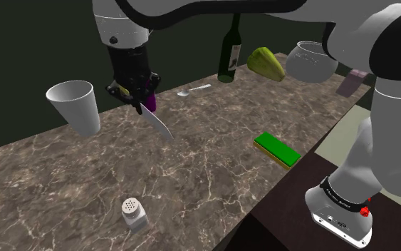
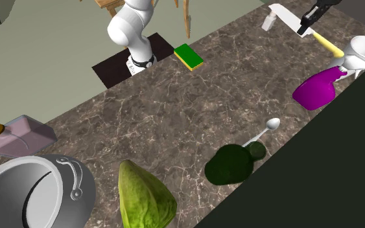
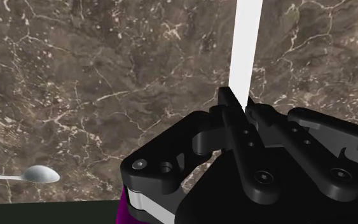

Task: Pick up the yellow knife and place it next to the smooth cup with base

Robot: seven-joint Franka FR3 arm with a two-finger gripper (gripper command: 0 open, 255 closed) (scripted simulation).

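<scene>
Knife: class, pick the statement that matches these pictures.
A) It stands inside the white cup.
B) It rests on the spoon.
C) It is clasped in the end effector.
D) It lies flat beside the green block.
C: in the wrist view the end effector clasps the knife, whose white blade juts out beyond it over the counter.

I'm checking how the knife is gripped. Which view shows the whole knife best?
The second exterior view: the knife shows whole, white blade and yellow handle either side of the gripper. The shoulder view gives mostly the blade slanting down from the gripper; the wrist view, a white strip of blade clasped in it.
</scene>
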